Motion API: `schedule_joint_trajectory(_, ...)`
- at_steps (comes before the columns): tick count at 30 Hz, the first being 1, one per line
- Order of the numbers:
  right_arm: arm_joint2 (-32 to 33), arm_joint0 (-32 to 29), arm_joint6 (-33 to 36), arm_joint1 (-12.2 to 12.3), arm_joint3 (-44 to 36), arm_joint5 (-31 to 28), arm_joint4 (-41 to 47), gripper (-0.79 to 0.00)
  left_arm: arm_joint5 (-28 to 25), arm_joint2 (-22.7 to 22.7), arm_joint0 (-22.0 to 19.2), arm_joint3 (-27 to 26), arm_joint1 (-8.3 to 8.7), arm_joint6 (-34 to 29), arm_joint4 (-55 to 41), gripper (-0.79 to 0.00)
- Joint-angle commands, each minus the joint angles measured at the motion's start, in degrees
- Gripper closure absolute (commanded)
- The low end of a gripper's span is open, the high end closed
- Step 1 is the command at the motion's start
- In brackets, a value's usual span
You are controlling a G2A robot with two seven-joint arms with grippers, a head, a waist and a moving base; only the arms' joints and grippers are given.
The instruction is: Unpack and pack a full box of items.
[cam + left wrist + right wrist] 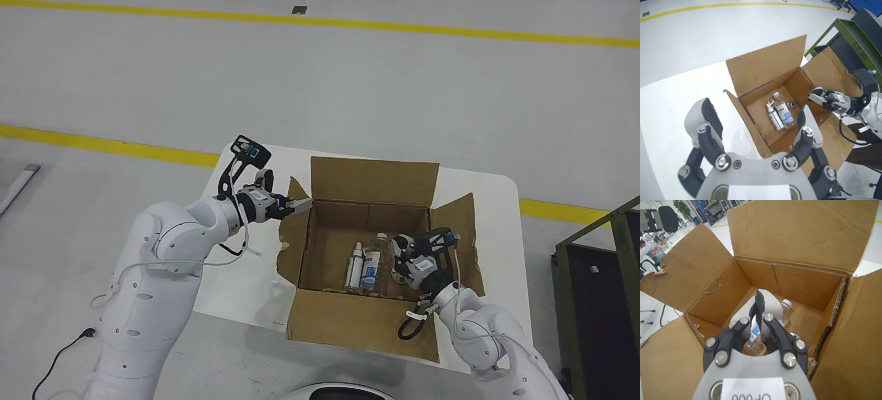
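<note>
On the left, the left gripper [293, 206] hangs just beside the outer edge of the left flap of the brown corrugated cardboard box [335, 318], its two black-padded fingers spread wide with nothing between them. The box stands on the white, round-cornered table [480, 188]. It has four flaps, all folded open: one upright at the far side, one splayed to each side, and one hanging down in front. Four items lie on the box floor, one of them a wrench between the two bottles. Another is one slim white spray bottle [774, 119] on its side. Touching it along its length is one clear plastic bottle with a white cap and blue label [784, 113], also lying down. Near that bottle's cap end, a little apart, is one small round silvery object [791, 104], too small to identify. Further right, the right gripper [759, 299] sits inside the box mouth, just to the right of the clear bottle, with its fingers pressed together and holding nothing. Judging from this, the unpacking half of the task seems to be in hand, with the right arm poised for a pick. The next move would call for parting those fingers, bringing them astride the clear bottle's body, across its length, and closing without nudging the spray bottle beside it. Then the bottle has to be lifted clear of the right wall and flap.
</note>
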Motion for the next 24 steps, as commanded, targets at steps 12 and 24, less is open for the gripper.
schedule_joint_trajectory(12,0.0,0.0,0.0,0.0,0.0,0.0,0.0,0.000,0.0,0.0,0.0,0.0,0.00,0.0,0.0,-0.391)
schedule_joint_trajectory(24,0.0,0.0,0.0,0.0,0.0,0.0,0.0,-0.376,0.0,0.0,0.0,0.0,0.00,0.0,0.0,-0.785)
